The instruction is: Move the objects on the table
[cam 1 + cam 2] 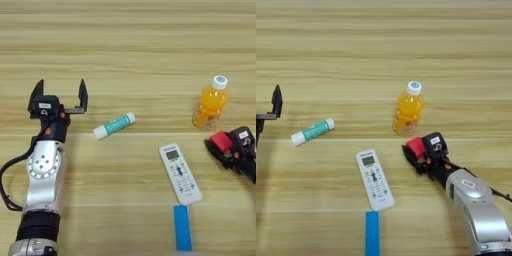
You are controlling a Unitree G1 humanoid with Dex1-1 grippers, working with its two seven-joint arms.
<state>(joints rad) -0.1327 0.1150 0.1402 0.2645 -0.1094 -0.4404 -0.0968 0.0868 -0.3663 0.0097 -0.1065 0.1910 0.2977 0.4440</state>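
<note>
The orange-drink bottle (212, 102) with a white cap stands upright at the right of the wooden table (125, 45). Just below it my right gripper (417, 150) is closing on the small red cube (415, 146), low over the table. The white-and-teal tube (114, 125) lies on its side at centre left. My left gripper (61, 95) stands open to the left of the tube, its two black fingers pointing toward the far edge, with nothing between them.
A white remote control (180, 173) lies below the tube and left of the right gripper. A blue strip (182, 227) lies near the front edge, just under the remote.
</note>
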